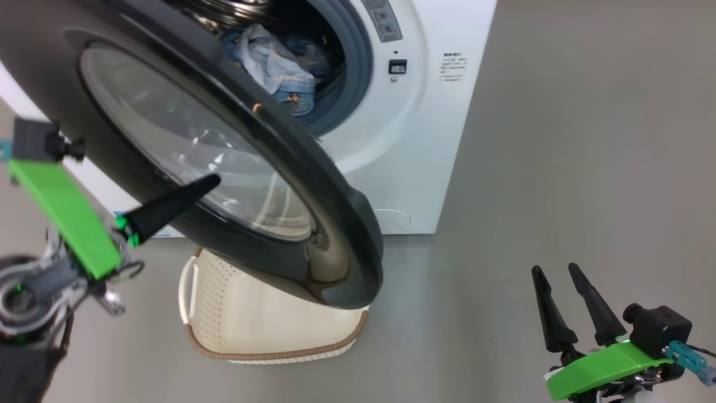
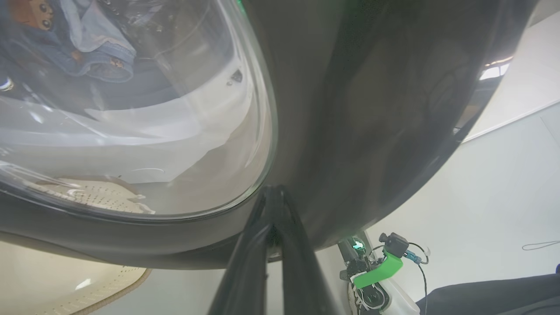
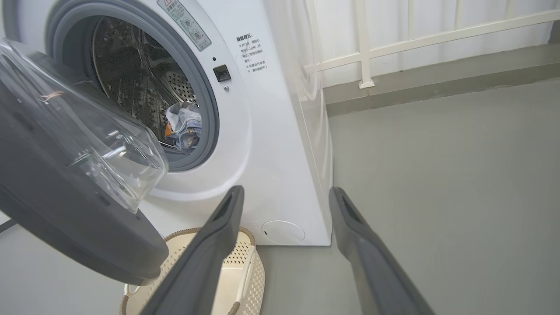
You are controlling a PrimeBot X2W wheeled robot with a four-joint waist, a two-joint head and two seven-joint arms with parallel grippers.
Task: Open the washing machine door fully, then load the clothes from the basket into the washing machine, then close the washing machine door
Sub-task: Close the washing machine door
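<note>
Left wrist view, bottom centre: left gripper pinched shut, tips against the washing machine door. It's rigid, hinged, glossy and probably slippery, so push the black ring, not the glass. Right gripper spread wide, lower right. Clothes inside the washing machine, top centre. Basket half hidden under the door, contents unclear.

Blk door, white machine, cream perforated basket w/ brown rim.

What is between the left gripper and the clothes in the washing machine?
The washing machine door: in the left wrist view the clothes show through its glass bowl, beyond the left gripper.
</note>
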